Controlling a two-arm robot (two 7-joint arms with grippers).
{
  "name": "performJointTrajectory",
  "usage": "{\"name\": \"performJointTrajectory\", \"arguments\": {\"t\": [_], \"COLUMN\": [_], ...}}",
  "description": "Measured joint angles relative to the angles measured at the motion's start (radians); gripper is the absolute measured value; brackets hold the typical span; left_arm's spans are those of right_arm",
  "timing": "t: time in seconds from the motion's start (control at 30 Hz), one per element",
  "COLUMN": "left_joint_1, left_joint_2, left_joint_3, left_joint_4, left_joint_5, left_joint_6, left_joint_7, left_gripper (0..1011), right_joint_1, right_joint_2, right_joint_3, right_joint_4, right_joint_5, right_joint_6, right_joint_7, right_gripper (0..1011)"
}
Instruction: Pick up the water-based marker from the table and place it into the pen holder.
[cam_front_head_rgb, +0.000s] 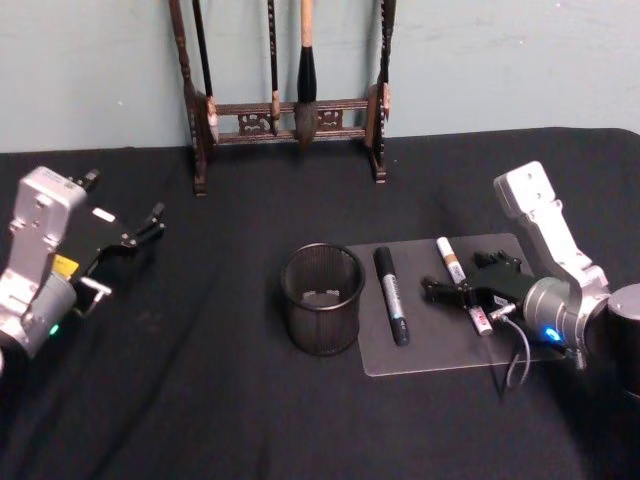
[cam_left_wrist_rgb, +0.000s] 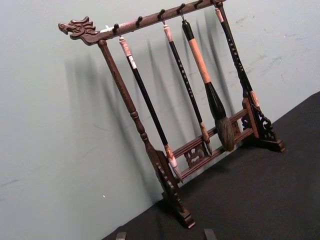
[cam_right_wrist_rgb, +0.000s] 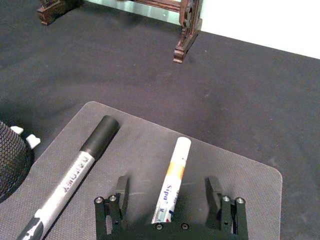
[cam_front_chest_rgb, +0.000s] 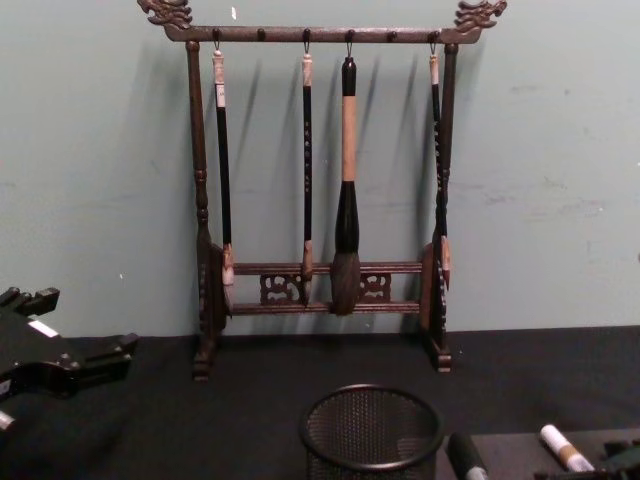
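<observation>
Black table (cam_front_head_rgb: 200, 400), teal wall behind. R pincer (cam_right_wrist_rgb: 167, 184) is hovering released, R of pen holder (cam_front_head_rgb: 322, 298), jaws straddling white water-based marker (cam_right_wrist_rgb: 177, 156) lying on grey mat (cam_front_head_rgb: 430, 352). Best, I reckon: lowering square, centring barrel, clenching mid-length. L pincer (cam_front_head_rgb: 150, 222) is idling released, far L of pen holder.

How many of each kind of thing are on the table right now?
Markers: 2 (black marker, white marker)
Brushes: 4
Pen holder: 1
Rack: 1
Mat: 1
Total: 9
</observation>
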Motion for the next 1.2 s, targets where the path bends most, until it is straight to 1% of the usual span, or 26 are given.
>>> {"name": "performJointTrajectory", "arguments": {"t": [0.5,0.6,0.73,0.83,0.9,0.93,1.0,1.03,1.13,1.17,1.2], "left_joint_1": [0.0,0.0,0.0,0.0,0.0,0.0,0.0,0.0,0.0,0.0,0.0], "left_joint_2": [0.0,0.0,0.0,0.0,0.0,0.0,0.0,0.0,0.0,0.0,0.0], "left_joint_3": [0.0,0.0,0.0,0.0,0.0,0.0,0.0,0.0,0.0,0.0,0.0], "left_joint_4": [0.0,0.0,0.0,0.0,0.0,0.0,0.0,0.0,0.0,0.0,0.0], "left_joint_5": [0.0,0.0,0.0,0.0,0.0,0.0,0.0,0.0,0.0,0.0,0.0], "left_joint_6": [0.0,0.0,0.0,0.0,0.0,0.0,0.0,0.0,0.0,0.0,0.0], "left_joint_7": [0.0,0.0,0.0,0.0,0.0,0.0,0.0,0.0,0.0,0.0,0.0], "left_gripper": [1001,1001,1001,1001,1001,1001,1001,1001,1001,1001,1001], "right_joint_1": [-0.001,-0.001,-0.001,-0.001,0.0,0.0,0.0,0.0,0.0,0.0,0.0], "right_joint_2": [-0.002,-0.001,-0.001,-0.001,0.0,0.0,0.0,0.0,0.0,0.0,0.0], "right_joint_3": [0.001,0.001,0.001,0.0,0.0,0.0,0.0,0.0,0.0,0.0,0.0], "right_joint_4": [-0.001,-0.001,-0.001,-0.001,-0.001,-0.001,-0.001,-0.001,0.0,0.0,0.0], "right_joint_5": [-0.003,-0.003,-0.002,-0.002,-0.002,-0.002,-0.001,-0.001,-0.001,-0.001,-0.001], "right_joint_6": [0.0,0.0,0.0,0.0,0.0,0.0,0.001,0.001,0.001,0.001,0.001], "right_joint_7": [0.002,0.002,0.002,0.001,0.001,0.001,0.001,0.001,0.001,0.001,0.001], "right_gripper": [1000,963,849,788,685,685,626,567,507,449,420]}}
